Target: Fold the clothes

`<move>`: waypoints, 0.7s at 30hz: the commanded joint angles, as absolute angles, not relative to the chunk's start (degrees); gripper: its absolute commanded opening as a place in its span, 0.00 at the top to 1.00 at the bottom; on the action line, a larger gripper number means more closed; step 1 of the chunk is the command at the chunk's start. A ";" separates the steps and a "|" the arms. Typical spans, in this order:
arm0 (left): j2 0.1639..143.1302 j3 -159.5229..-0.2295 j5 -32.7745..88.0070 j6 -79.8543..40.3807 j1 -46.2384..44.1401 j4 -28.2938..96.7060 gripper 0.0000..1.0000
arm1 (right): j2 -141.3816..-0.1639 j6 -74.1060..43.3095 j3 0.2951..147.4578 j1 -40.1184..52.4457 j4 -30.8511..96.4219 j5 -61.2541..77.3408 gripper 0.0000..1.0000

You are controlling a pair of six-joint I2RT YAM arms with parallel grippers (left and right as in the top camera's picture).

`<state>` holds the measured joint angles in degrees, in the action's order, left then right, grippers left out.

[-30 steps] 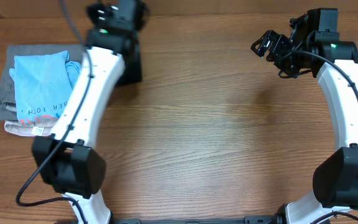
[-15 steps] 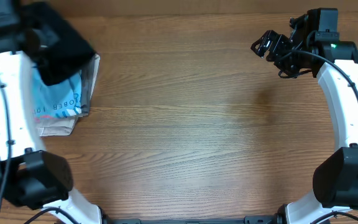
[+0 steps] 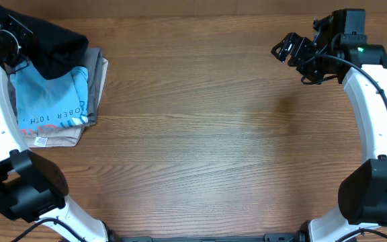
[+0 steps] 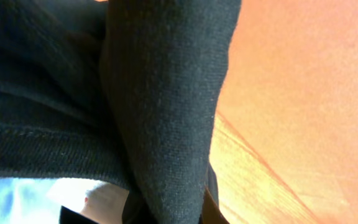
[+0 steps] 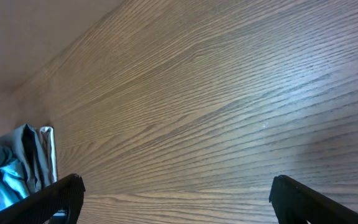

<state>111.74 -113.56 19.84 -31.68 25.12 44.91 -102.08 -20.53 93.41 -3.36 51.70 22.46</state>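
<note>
While in left claw (image 3: pixel 11 42), black clothes (image 3: pixel 60 44).

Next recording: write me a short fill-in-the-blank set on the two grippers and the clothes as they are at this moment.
The left gripper is ____ on the plain black soft-fabric garment.
That garment overlaps the far edge of a light-blue shirt printed with dark ____.
The right gripper hangs over bare wood with its jaws ____, holding nothing.
Missing words: shut; lettering; open.
</note>
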 commanded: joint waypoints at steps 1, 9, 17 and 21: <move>112.84 -115.13 21.47 -33.17 24.84 43.03 0.96 | -102.06 -20.12 93.56 -3.62 51.53 22.50 0.00; 113.14 -115.11 16.84 -37.85 25.04 46.39 0.96 | -102.06 -20.12 93.58 -3.62 51.53 22.50 0.00; 113.14 -114.19 11.40 -38.59 26.02 48.62 0.96 | -102.06 -20.12 93.58 -3.62 51.53 22.50 0.00; 113.14 -112.75 11.44 -38.81 26.92 48.40 0.96 | -102.06 -20.12 93.56 -3.62 51.53 22.50 0.00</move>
<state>113.40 -113.51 12.95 -37.78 25.91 48.88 -102.08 -20.53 93.41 -3.36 51.70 22.48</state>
